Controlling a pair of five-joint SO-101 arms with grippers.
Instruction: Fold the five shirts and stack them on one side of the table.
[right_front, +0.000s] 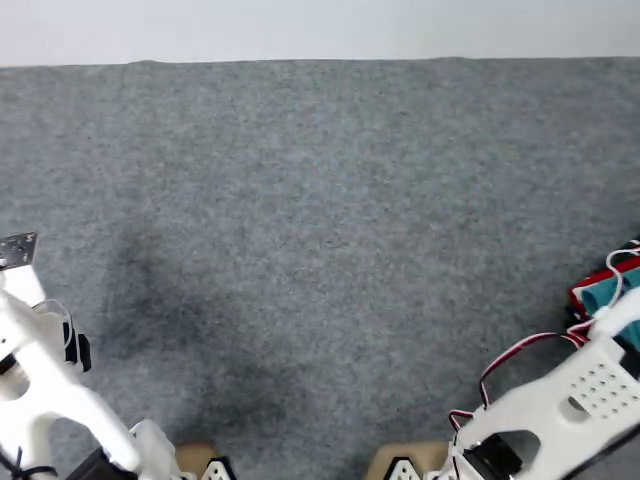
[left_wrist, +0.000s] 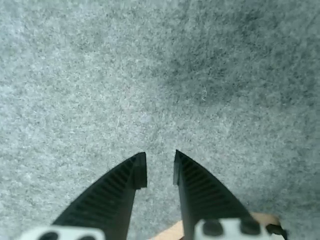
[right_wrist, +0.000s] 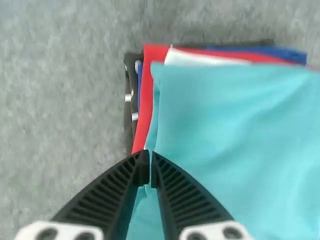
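Gray felt table (right_front: 320, 200). A stack of folded shirts (right_wrist: 235, 135), teal on top, lies at its right edge. The right gripper (right_wrist: 146, 159), fingers pressed together, hangs over the stack's edge. The left gripper (left_wrist: 160, 169), fingers slightly apart, hangs over bare felt.

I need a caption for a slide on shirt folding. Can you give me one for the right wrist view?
The right tool, closed, at the edge of a shirt stack topped by a teal shirt on grey felt.

A robotics lab bench, seemingly: grey felt mat (right_front: 320, 200), plain white wall (right_front: 320, 30), white plastic arms (right_front: 560, 400) (servo wires (right_front: 510, 355) bare) fixed at its edge.
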